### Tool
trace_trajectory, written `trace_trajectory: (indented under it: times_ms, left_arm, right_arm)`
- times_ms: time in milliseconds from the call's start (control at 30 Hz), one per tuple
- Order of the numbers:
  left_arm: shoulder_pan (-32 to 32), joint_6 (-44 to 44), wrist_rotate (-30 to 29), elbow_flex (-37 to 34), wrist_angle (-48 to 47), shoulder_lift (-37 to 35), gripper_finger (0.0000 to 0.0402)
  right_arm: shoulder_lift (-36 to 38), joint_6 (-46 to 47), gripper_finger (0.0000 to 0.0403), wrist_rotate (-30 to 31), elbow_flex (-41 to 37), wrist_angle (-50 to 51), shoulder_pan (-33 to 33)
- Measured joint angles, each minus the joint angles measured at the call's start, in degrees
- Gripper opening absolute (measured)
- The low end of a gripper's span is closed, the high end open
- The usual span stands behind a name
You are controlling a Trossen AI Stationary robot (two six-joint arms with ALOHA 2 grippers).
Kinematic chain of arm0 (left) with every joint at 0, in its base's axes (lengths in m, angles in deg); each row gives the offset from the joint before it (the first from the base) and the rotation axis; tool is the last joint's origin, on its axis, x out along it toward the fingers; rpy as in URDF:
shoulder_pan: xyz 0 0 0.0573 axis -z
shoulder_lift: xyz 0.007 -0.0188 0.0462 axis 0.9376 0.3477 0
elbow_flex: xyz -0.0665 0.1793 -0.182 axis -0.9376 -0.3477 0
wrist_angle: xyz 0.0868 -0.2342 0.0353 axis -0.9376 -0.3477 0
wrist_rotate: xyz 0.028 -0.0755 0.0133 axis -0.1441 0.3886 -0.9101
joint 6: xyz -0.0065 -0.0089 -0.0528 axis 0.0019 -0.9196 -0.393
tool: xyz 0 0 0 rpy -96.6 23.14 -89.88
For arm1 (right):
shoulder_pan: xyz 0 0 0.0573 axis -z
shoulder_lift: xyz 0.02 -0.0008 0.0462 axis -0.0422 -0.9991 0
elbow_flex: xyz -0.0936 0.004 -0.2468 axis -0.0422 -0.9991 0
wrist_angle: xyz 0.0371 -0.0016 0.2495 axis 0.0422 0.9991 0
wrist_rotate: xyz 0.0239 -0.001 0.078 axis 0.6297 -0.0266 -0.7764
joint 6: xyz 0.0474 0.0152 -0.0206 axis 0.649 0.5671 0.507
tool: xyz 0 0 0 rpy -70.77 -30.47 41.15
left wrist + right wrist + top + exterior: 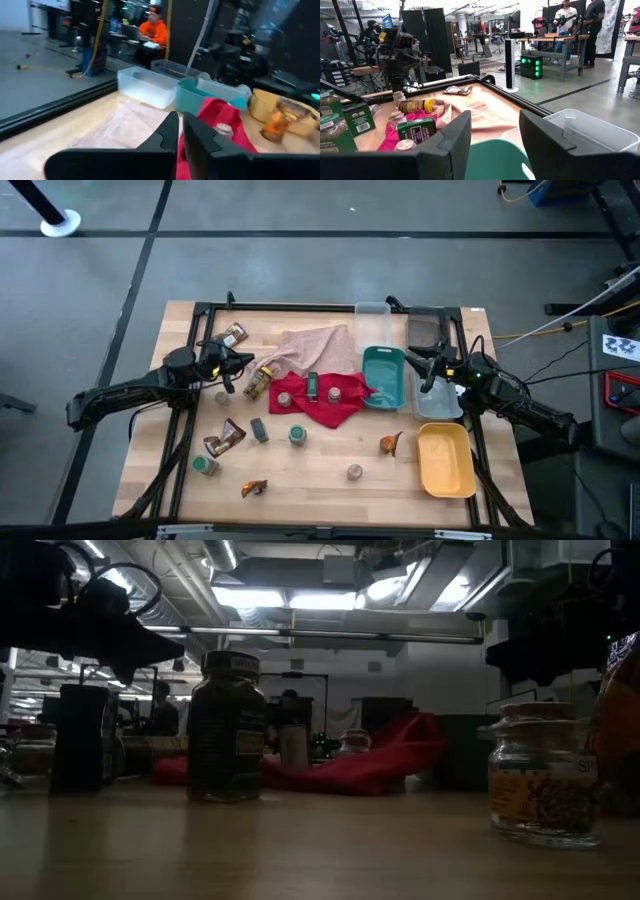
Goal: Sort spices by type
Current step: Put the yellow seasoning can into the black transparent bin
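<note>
The spices lie scattered across the table. A yellow-capped bottle point(258, 384) lies on its side at the beige cloth's point(315, 348) edge. Two small jars point(285, 398) point(335, 393) and a green box point(312, 386) rest on the red cloth point(325, 410). More jars point(297, 436) point(205, 466) point(354, 472) stand upright on the wood, with brown-orange sachets point(233, 335) point(225, 438) point(390, 444) among them. My left gripper point(243, 364) point(181, 131) hovers shut left of the bottle. My right gripper point(428, 373) point(495, 132) is open between the teal tray point(383, 375) and a clear tray point(437, 398).
A yellow tray point(445, 460) sits at the near right. Another clear tray point(373, 308) and a dark tray point(428, 330) stand at the far edge. In the low view a dark jar point(226, 728) and a pale jar point(545, 778) stand close. People work at desks beyond the table.
</note>
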Motion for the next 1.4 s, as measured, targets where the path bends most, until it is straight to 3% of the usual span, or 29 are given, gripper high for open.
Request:
trace_trajectory:
  times_ms: [100, 400, 633, 833, 967, 1233, 1400]
  left_arm:
    - [0.0, -3.7, -2.2, 0.0, 0.0, 0.0, 0.0055]
    - [0.3, -14.8, -1.9, 0.0, 2.5, 0.1, 0.0158]
    - [4.2, -11.3, -0.7, 2.4, 13.6, 3.3, 0.0172]
    - [6.7, -6.2, -0.8, 9.2, 13.0, 12.4, 0.0172]
    - [7.2, -4.3, -0.9, 16.4, 3.9, 20.1, 0.0172]
    - [7.2, -8.2, -0.9, 34.3, -31.2, 33.9, 0.0172]
    - [7.2, -11.8, -0.9, 39.2, -44.5, 40.8, 0.0172]
  right_arm:
    - [0.0, 0.0, 0.0168, 0.0, 0.0, 0.0, 0.0]
    - [0.0, 0.0, 0.0168, 0.0, 0.0, 0.0, 0.0]
    - [0.0, 0.0, 0.0168, -0.1, 0.0, 0.0, 0.0]
    - [0.0, 0.0, 0.0168, -0.1, 0.0, 0.0, 0.0]
    - [0.0, 0.2, 0.0168, -0.1, 0.0, 0.0, 0.0]
    - [0.0, 2.7, 0.0168, -0.1, 0.0, 0.0, 0.0]
    - [0.0, 2.7, 0.0168, -0.1, 0.0, 0.0, 0.0]
